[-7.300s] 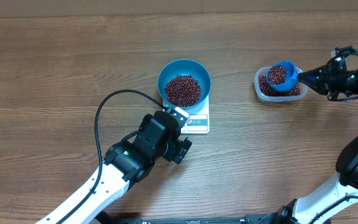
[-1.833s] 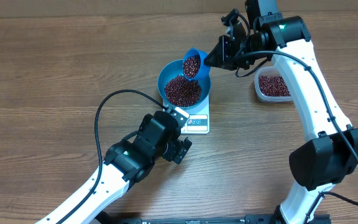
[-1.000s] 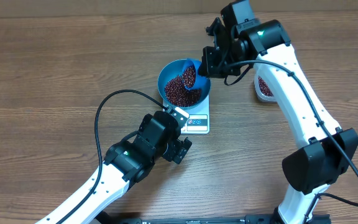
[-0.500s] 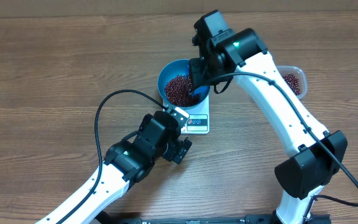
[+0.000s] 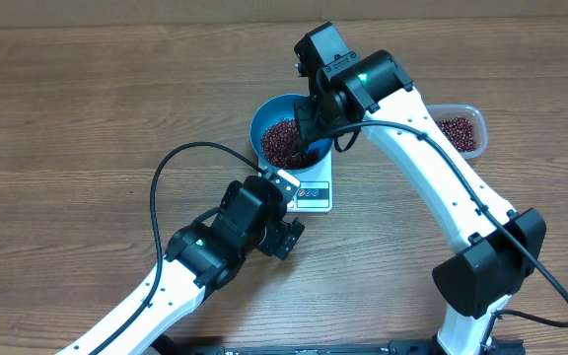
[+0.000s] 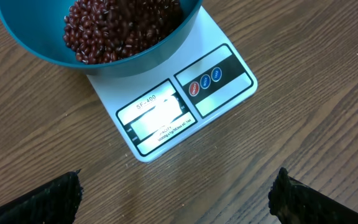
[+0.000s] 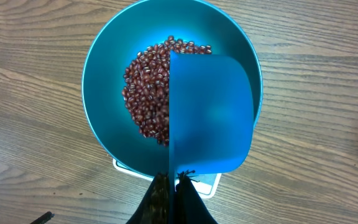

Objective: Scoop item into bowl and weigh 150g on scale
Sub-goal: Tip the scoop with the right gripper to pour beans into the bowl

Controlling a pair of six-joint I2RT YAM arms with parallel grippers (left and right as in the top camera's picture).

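The right gripper [image 7: 173, 194] is clamped tight on the handle of the blue scoop [image 7: 211, 112]. The scoop hangs tipped over the bowl [image 7: 98, 93], smooth blue side to the wrist camera, covering the bowl's three o'clock half. The beans [image 7: 143, 93] lie heaped inside, showing toward nine o'clock. The bowl sits on the white scale [image 6: 225, 43]. The display runs along the scale's six o'clock edge, washed out by glare and unreadable. The left gripper [image 5: 286, 211] hovers at the scale's seven o'clock, fingers spread wide, nothing between them. Out at three o'clock from the bowl, well apart, the clear tub [image 5: 481, 123] holds more beans.
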